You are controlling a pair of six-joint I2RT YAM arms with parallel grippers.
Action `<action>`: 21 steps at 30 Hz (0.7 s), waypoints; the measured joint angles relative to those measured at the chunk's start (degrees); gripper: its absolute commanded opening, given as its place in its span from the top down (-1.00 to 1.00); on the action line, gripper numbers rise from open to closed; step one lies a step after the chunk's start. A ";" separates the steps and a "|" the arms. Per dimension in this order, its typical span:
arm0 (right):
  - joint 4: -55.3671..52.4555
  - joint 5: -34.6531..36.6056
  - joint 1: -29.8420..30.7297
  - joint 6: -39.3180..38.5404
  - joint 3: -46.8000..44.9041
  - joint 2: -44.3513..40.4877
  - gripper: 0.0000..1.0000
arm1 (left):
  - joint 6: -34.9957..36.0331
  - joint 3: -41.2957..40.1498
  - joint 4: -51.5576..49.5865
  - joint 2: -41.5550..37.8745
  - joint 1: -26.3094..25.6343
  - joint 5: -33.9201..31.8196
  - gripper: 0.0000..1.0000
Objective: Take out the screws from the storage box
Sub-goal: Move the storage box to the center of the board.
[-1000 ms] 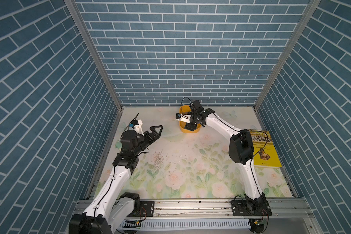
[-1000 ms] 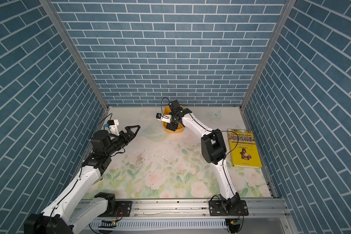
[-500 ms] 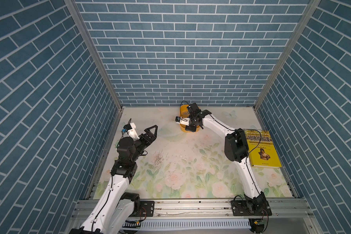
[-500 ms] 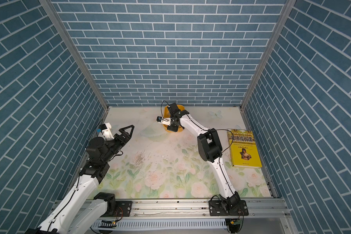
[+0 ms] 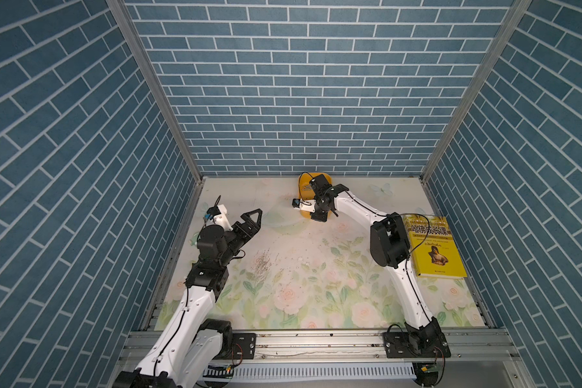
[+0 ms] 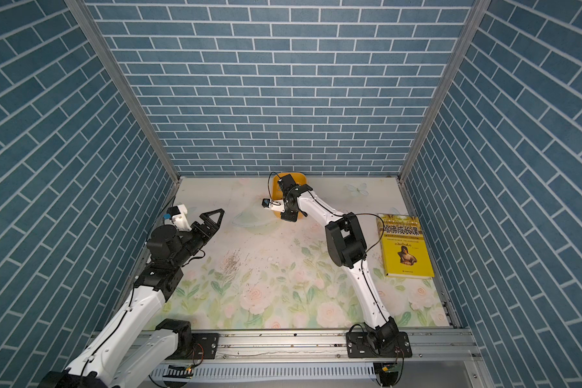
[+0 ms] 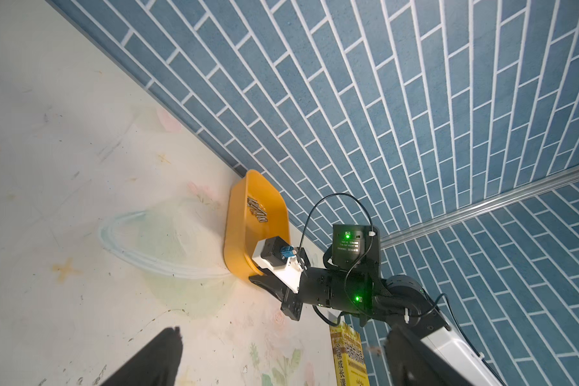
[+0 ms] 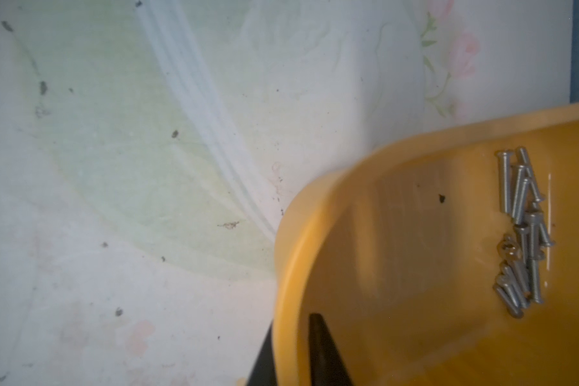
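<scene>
The yellow-orange storage box (image 5: pixel 304 178) (image 6: pixel 277 189) sits on the floral mat close to the back wall. Several silver screws (image 8: pixel 522 234) (image 7: pixel 257 210) lie bunched against one side of its floor. My right gripper (image 5: pixel 316 215) (image 8: pixel 291 334) is shut on the box's near end wall, with one finger inside the box and one outside. In the left wrist view the box (image 7: pixel 238 234) shows with the right gripper (image 7: pixel 258 279) clamped on its end. My left gripper (image 5: pixel 254 218) (image 6: pixel 215 215) (image 7: pixel 283 332) hovers open and empty over the mat, well left of the box.
A yellow book (image 5: pixel 430 248) (image 6: pixel 405 245) lies flat by the right wall, beside the right arm's elbow. Brownish speckle marks (image 5: pixel 262 263) dot the mat's middle. Blue brick walls close in three sides, and the box stands nearly against the back one.
The right jaws have closed from open onto the box's end wall. The left arm has drawn back a little while staying open.
</scene>
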 measured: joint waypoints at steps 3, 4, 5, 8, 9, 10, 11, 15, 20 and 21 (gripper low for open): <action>-0.35 -0.13 -0.02 0.44 0.17 0.00 1.00 | 1.11 2.21 -3.28 0.57 0.00 -1.20 -1.00; -0.57 -0.42 -0.02 0.44 0.17 -0.02 1.00 | 1.55 3.45 -4.57 1.11 0.00 -1.60 -1.00; -0.68 -0.68 -0.02 0.48 0.15 -0.13 1.00 | 2.03 4.55 -5.38 1.66 0.00 -1.90 -1.00; -0.79 -1.70 -0.04 0.50 -0.94 -0.83 1.00 | 2.95 6.29 -6.75 2.49 0.00 -2.47 -1.00; -0.74 -1.92 -0.07 0.50 -1.60 -1.29 1.00 | 3.28 6.47 -7.32 2.54 0.00 -2.67 -1.00; -0.81 -2.34 -0.07 0.50 -2.45 -1.90 1.00 | 3.69 6.75 -8.22 2.69 0.00 -2.95 -1.00; -0.87 -2.69 -0.02 0.74 -3.52 -2.60 1.00 | 4.20 7.37 -9.57 3.08 0.00 -3.19 -1.00; -1.46 -3.78 0.33 0.96 -6.62 -4.87 1.00 | 7.41 12.35 -14.60 6.36 0.00 -3.56 -1.00; -2.49 -4.96 1.36 2.08 -9.49 -7.32 1.00 | 11.43 17.31 -17.77 9.29 0.00 -3.28 -1.00; -2.58 -5.16 1.68 2.38 -10.12 -7.93 1.00 | 12.00 17.64 -18.12 9.60 0.00 -3.23 -1.00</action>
